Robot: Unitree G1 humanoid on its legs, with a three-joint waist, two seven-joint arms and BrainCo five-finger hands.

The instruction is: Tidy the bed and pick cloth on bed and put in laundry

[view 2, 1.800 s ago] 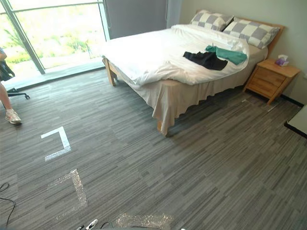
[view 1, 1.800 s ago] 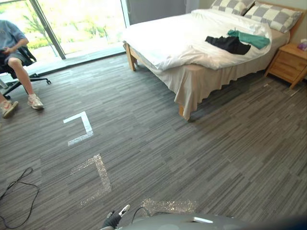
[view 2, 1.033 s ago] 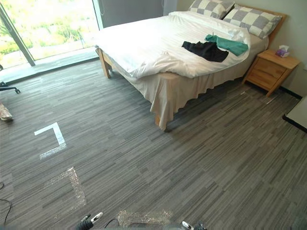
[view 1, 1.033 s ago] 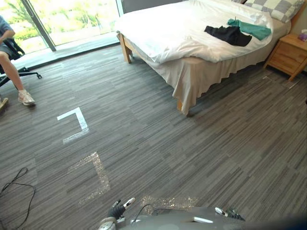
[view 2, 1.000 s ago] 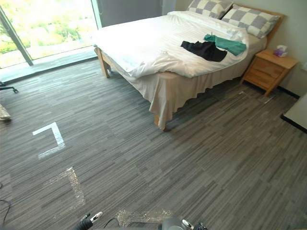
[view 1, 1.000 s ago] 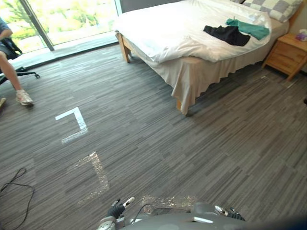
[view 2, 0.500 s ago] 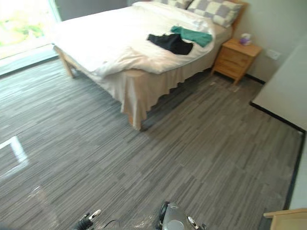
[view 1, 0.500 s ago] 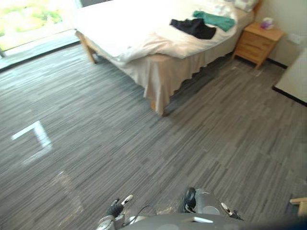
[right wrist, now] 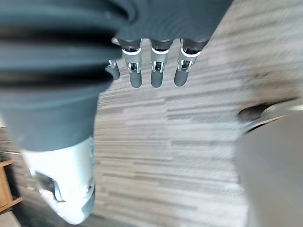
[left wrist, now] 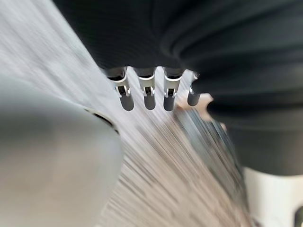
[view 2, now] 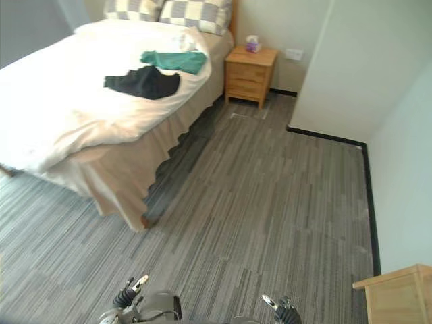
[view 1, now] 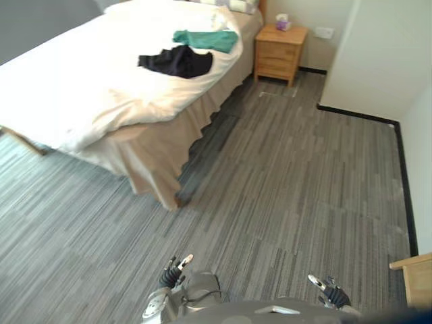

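Note:
A bed [view 1: 81, 94] with a rumpled white duvet stands at the far left. On the duvet lie a black cloth [view 1: 177, 63] and, just beyond it, a green cloth [view 1: 206, 40]. Checked pillows [view 2: 169, 11] sit at the headboard. My left hand [view 1: 173, 271] hangs low at the bottom edge, far from the bed, its fingers [left wrist: 146, 92] relaxed and holding nothing. My right hand [view 1: 331, 291] hangs at the bottom right, its fingers [right wrist: 156, 68] also straight over bare floor.
A wooden nightstand [view 1: 278, 52] with a tissue box [view 1: 282, 21] stands beside the bed's head. A white wall [view 1: 378, 61] with a black base strip runs along the right. A wooden furniture corner [view 2: 398, 293] juts in at lower right. Grey striped carpet [view 1: 283, 175] lies between.
The camera has swung right: the window, floor tape and seated person have left the picture, and the bed has shifted left. Both hands still hang low and empty.

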